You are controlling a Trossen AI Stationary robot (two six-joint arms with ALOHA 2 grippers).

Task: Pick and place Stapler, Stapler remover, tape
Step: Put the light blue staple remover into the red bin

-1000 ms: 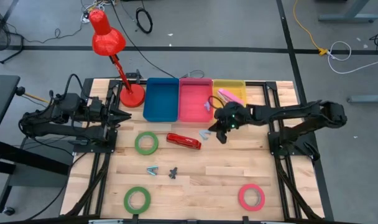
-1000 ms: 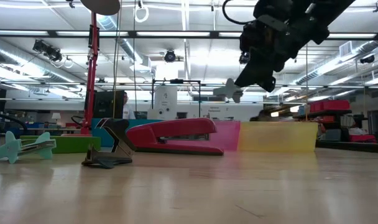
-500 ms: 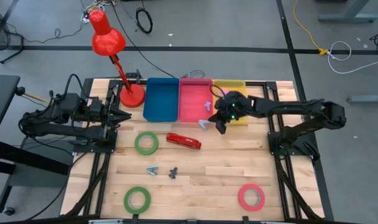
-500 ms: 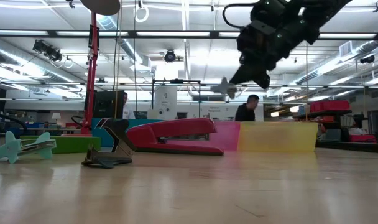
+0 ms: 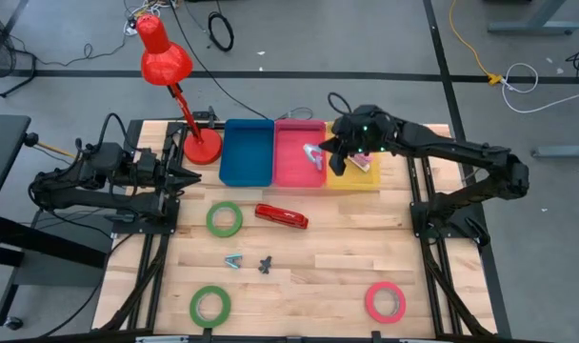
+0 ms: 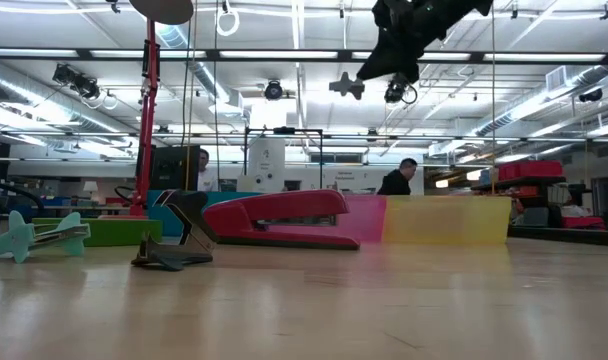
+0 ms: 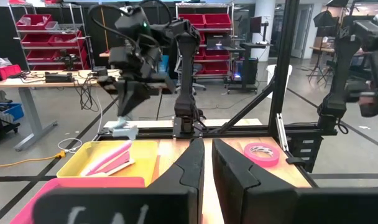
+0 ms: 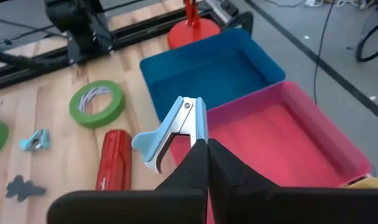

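My right gripper point(image 5: 330, 158) is shut on a light blue staple remover point(image 5: 315, 157), high above the pink tray point(image 5: 291, 143); the low view shows the remover point(image 6: 346, 86) well above the table. A red stapler point(image 5: 282, 216) lies on the wood. A second light blue remover point(image 5: 233, 260) and a dark one point(image 5: 265, 264) lie nearer the front. Two green tape rolls point(image 5: 224, 219) point(image 5: 210, 306) and a pink one point(image 5: 386, 302) lie flat. My left gripper point(image 5: 183, 178) waits shut at the far left. My right gripper pinches the staple remover between its two fingers by one handle side point(image 8: 196, 135), just below the pivot. The fingers come from above, slanting down. The remover is lifted clear, its claws point(image 8: 148, 149) toward the table's near left, over the pink tray's edge.
A blue tray point(image 5: 247, 152), the pink tray and a yellow tray point(image 5: 351, 133) stand in a row at the far edge; a pink object point(image 5: 360, 163) lies in the yellow one. A red desk lamp point(image 5: 202, 148) stands left of the blue tray.
My right gripper has risen and gone toward the table's far edge with the staple remover, from over the wood beside the stapler to above the pink tray. It has stayed shut on the remover throughout.
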